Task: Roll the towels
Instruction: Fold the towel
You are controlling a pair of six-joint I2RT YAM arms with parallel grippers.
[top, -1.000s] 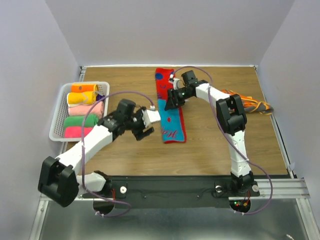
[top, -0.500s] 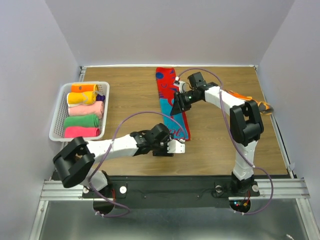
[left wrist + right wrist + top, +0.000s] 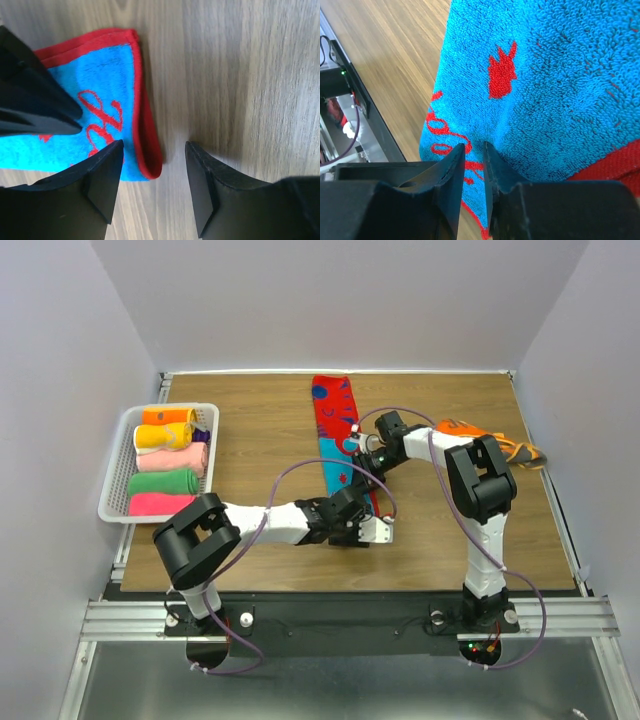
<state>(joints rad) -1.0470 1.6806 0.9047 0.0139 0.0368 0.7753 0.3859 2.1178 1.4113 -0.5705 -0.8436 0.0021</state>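
Observation:
A red towel with blue patterns [image 3: 335,415] lies flat down the middle of the table. Its near part is blue with red lettering [image 3: 560,75]. My left gripper [image 3: 372,530] is at its near left corner, open, its jaws either side of the red hem [image 3: 150,160]. My right gripper [image 3: 358,477] presses on the blue part a little farther back. Its jaws [image 3: 474,150] stand nearly together, with a narrow strip of towel showing between them. Its dark fingers [image 3: 30,95] show in the left wrist view. Several rolled towels [image 3: 165,458] lie in the basket.
The white slatted basket [image 3: 125,430] stands at the left edge of the table. A crumpled orange towel [image 3: 495,440] lies at the right, partly behind my right arm. Purple cables loop over both arms. Walls enclose the table on three sides.
My left arm swung from beside the basket to the towel's near left corner. My right gripper slid along the towel toward me and its jaws narrowed.

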